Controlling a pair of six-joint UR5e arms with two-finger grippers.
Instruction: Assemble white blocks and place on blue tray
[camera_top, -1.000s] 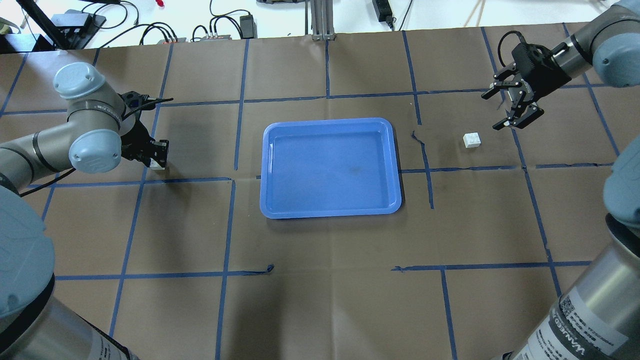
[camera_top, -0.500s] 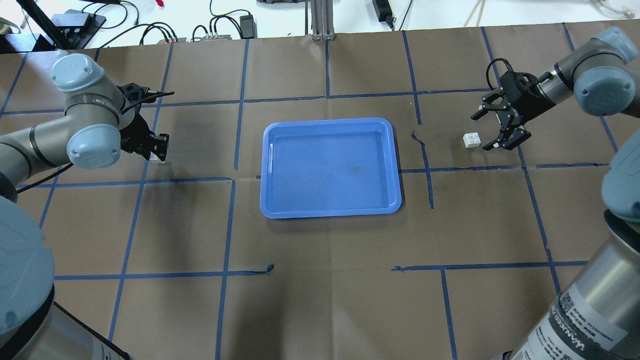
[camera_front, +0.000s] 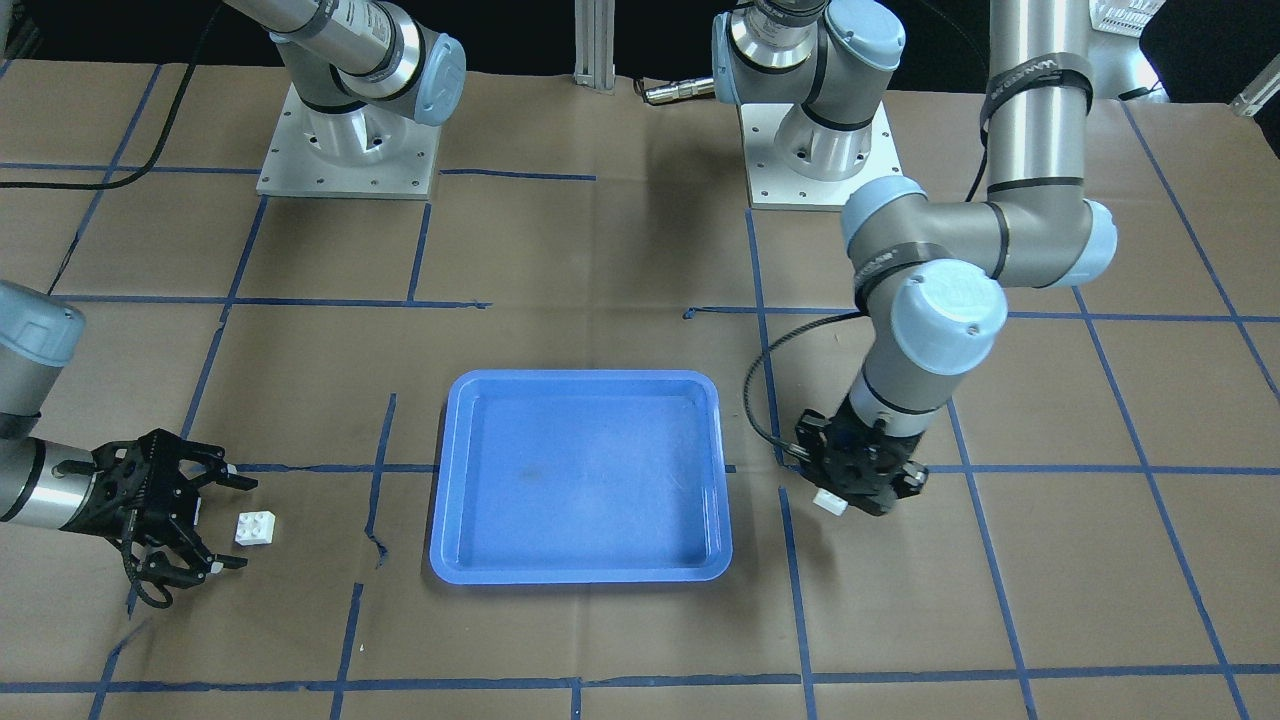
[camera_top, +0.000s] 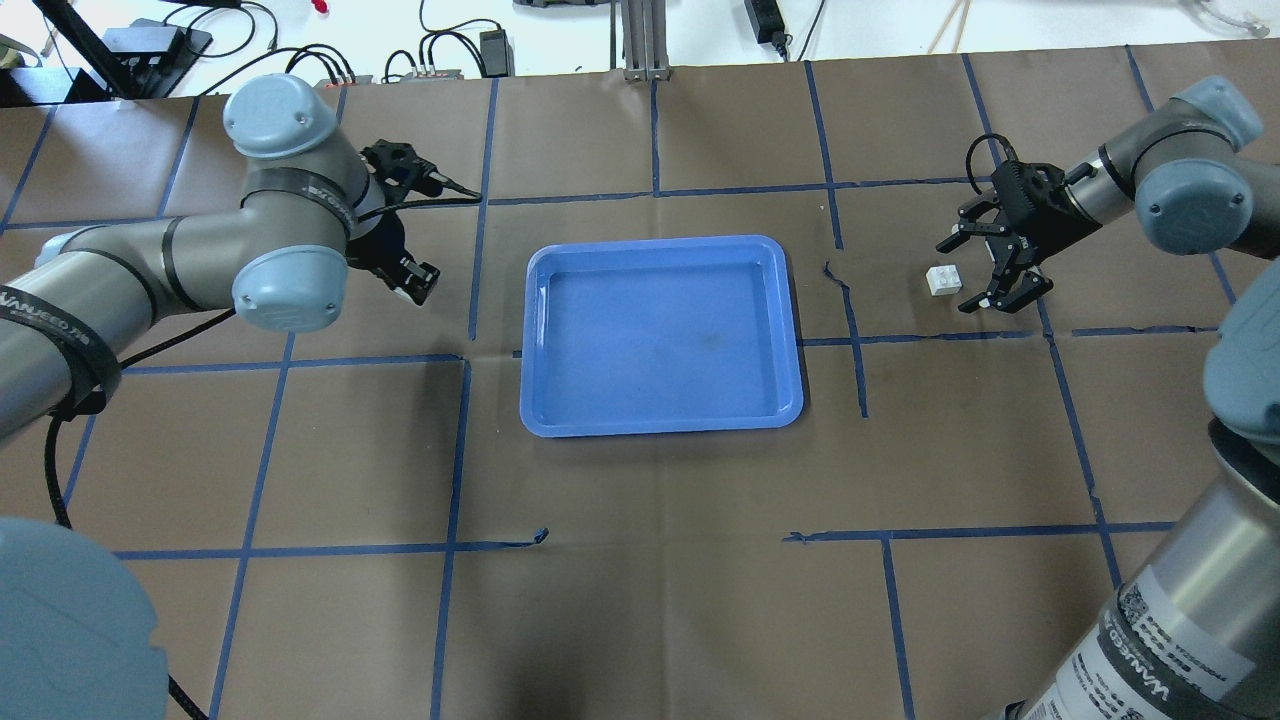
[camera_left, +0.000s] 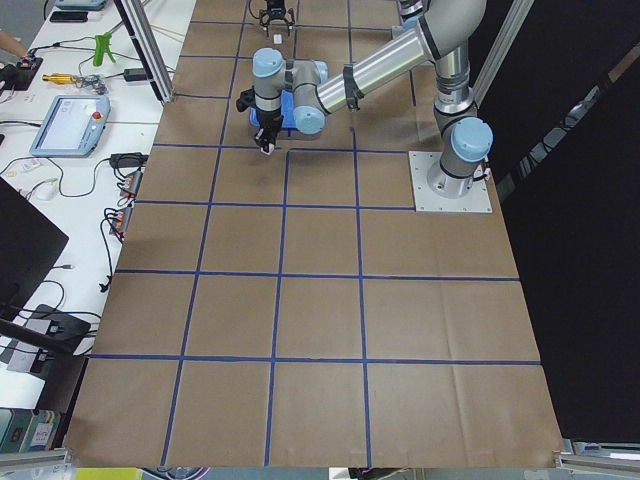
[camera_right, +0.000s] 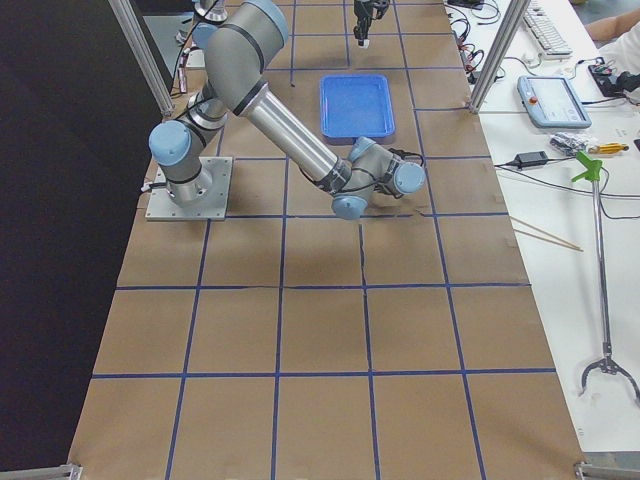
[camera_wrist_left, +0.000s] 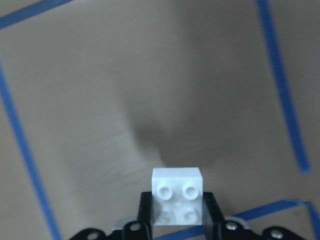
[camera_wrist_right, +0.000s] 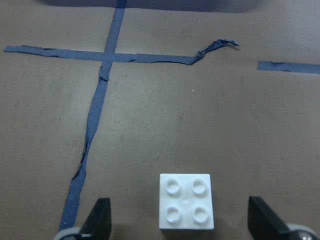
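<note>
Where it lies, the white block (camera_wrist_right: 185, 201) shows four round studs.

2 white blocks (camera_front: 255, 527), blue tray (camera_front: 580, 480).

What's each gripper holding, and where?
Left gripper clamps one white block by opposite side faces. Right gripper holds nothing; second block sits between its open fingers.

Brown paper (camera_top: 640, 620) covered the table, marked into squares by blue tape (camera_top: 300, 551). A white bench (camera_left: 40, 215) ran along one side, carrying a teach pendant (camera_left: 68, 124) and loose cables. A dark backdrop (camera_left: 590, 250) closed the opposite side.
</note>
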